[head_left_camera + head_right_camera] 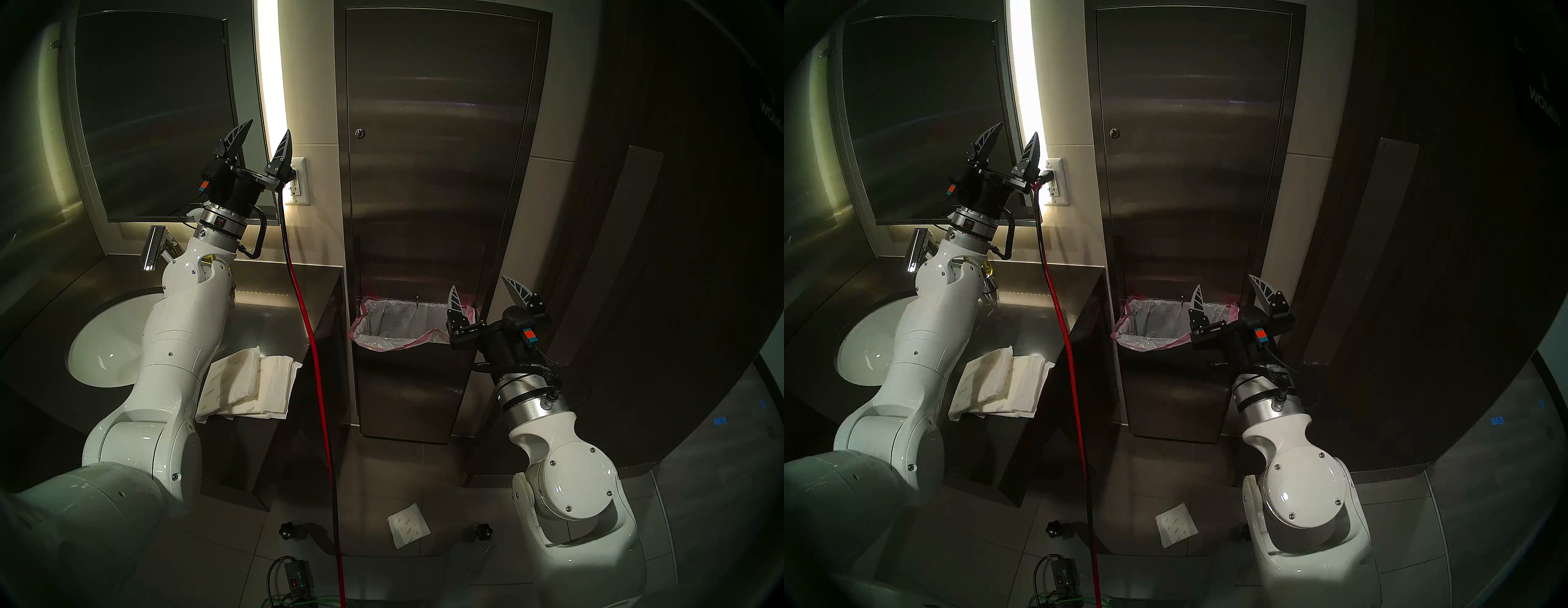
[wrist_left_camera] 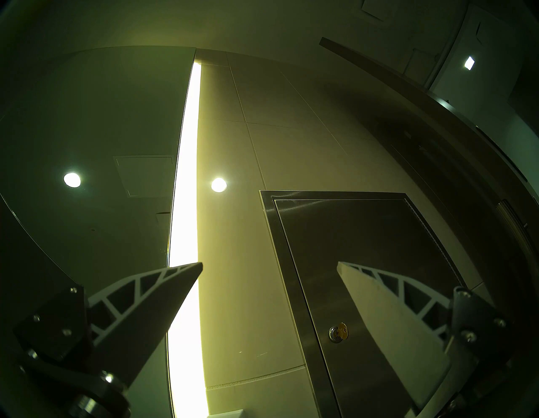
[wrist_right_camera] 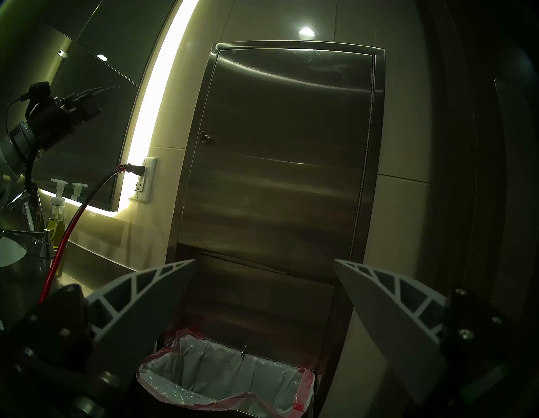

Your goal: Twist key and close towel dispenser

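step: I am lining my left gripper (image 1: 263, 140), jaws apart and empty, on the key (image 2: 340, 332) | care: pinching only its head, twisting gently | right gripper (image 1: 483, 297): waiting apart near the towel dispenser (image 1: 441, 170)

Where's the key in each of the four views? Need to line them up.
Head stereo left: the key, upper centre, left edge of the dispenser door.
Head stereo right, same spot, shifted left.
Left wrist, lower centre-right, brass head plain.
Right wrist, left of centre, tiny.
Shared landmark: the bright light strip, left of the towel dispenser.
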`<control>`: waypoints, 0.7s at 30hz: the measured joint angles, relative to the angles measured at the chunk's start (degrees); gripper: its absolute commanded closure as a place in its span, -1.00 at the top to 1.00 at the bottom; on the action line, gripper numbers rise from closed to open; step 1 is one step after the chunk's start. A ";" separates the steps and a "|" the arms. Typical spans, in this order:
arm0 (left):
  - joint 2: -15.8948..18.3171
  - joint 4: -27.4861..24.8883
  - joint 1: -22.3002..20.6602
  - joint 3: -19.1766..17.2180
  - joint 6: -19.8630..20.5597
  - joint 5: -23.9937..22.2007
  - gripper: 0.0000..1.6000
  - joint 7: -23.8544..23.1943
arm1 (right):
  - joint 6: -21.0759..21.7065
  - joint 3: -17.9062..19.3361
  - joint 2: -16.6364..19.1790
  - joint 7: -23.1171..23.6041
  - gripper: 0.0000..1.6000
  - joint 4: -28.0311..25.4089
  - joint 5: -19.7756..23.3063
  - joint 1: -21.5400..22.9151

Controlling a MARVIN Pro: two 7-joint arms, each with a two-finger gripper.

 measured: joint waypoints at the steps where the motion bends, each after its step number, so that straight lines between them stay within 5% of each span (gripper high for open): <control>1: 0.00 0.00 0.00 0.00 0.00 0.00 1.00 0.00 | -0.01 -0.01 0.01 -0.02 1.00 0.00 -0.01 0.01; 21: 2.47 0.80 -1.61 4.11 -0.18 3.84 1.00 -5.77 | -0.10 -0.21 0.40 -0.50 1.00 0.00 -0.06 0.09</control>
